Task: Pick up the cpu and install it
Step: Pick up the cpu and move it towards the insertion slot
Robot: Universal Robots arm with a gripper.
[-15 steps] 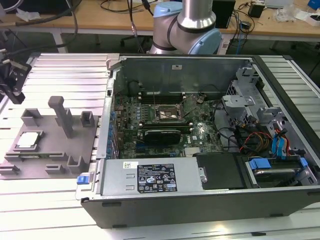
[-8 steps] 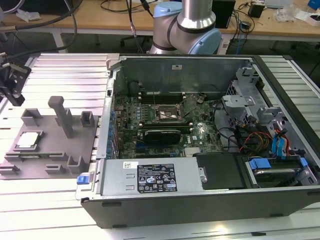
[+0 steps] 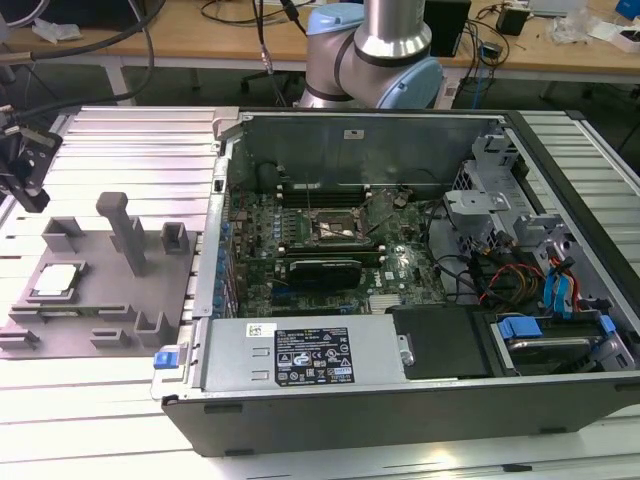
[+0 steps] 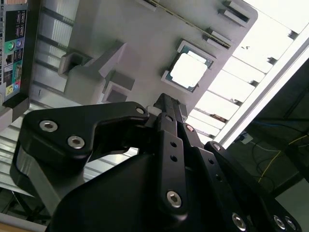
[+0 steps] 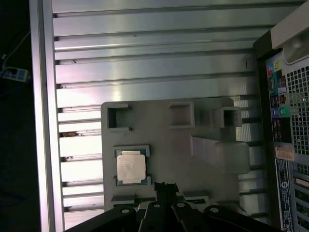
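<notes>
I see the gripper [image 3: 28, 180] hanging at the exterior view's upper left, jaws pressed together with nothing between them. The cpu [image 3: 57, 281] lies flat in a recess of the grey fixture plate [image 3: 100, 288], lower left, apart from the gripper. The open computer case [image 3: 400, 400] fills the right.

Room above cpu [image 5: 130, 166] open; tall post [image 5: 219, 154] stands nr.
</notes>
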